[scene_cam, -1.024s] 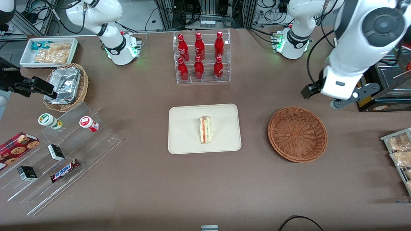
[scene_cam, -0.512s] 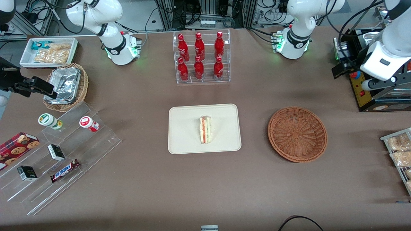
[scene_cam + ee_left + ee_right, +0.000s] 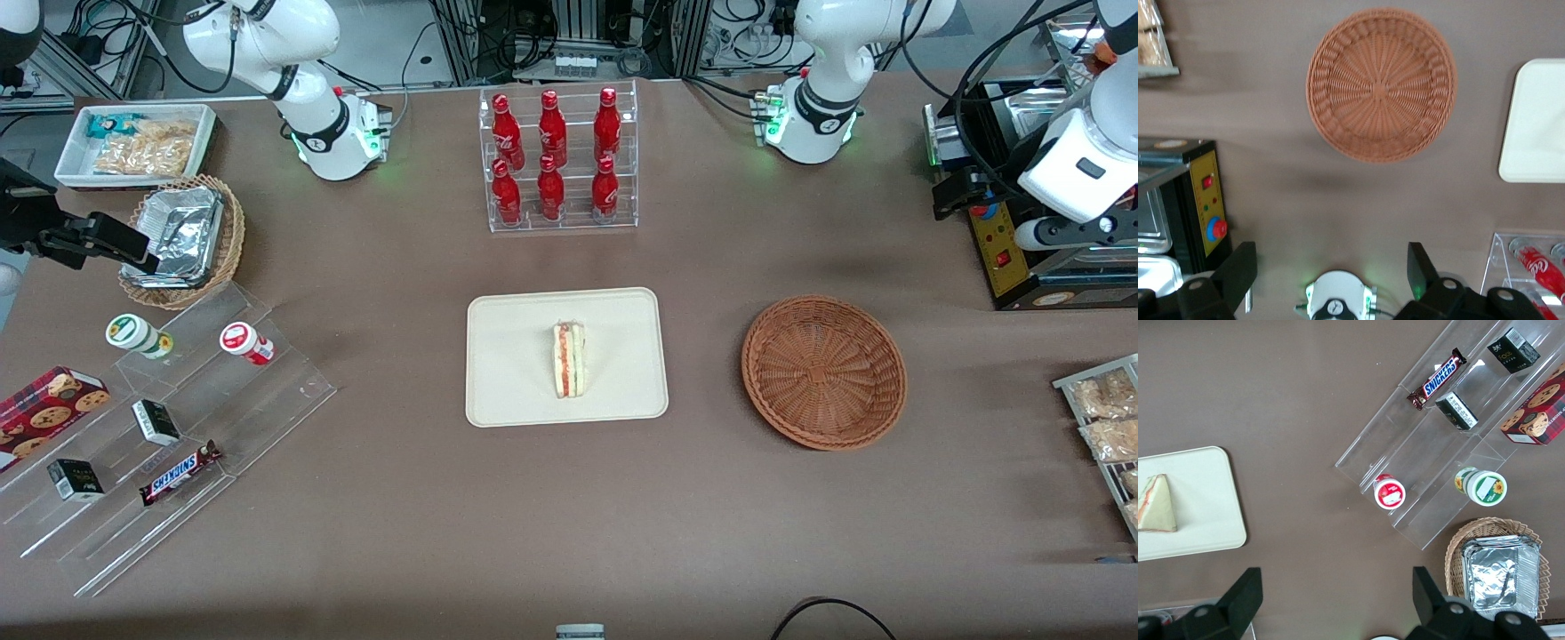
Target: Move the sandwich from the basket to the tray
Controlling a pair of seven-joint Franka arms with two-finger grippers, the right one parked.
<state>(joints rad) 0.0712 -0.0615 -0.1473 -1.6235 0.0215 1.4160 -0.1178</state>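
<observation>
sandwich (image 3: 569, 359) on tray (image 3: 507, 373), long axis toward front camera; gripper (image 3: 1331, 280) jaws released, high above table

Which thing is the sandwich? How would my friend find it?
Find the flat cream tray in the middle of the brown table, nearer the camera than the rack of red bottles. The sandwich lies on it: a small white wedge with pink and green stripes. The brown basket beside it holds nothing, and the gripper hangs open above the table.

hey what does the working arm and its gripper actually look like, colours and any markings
The left arm is glossy white with dark grey joint bands and black cables; its base glows green. Its gripper, up near the working arm's table end, has two black, flat, wedge-shaped fingers, open. No lettering is legible on the arm or gripper.
</observation>
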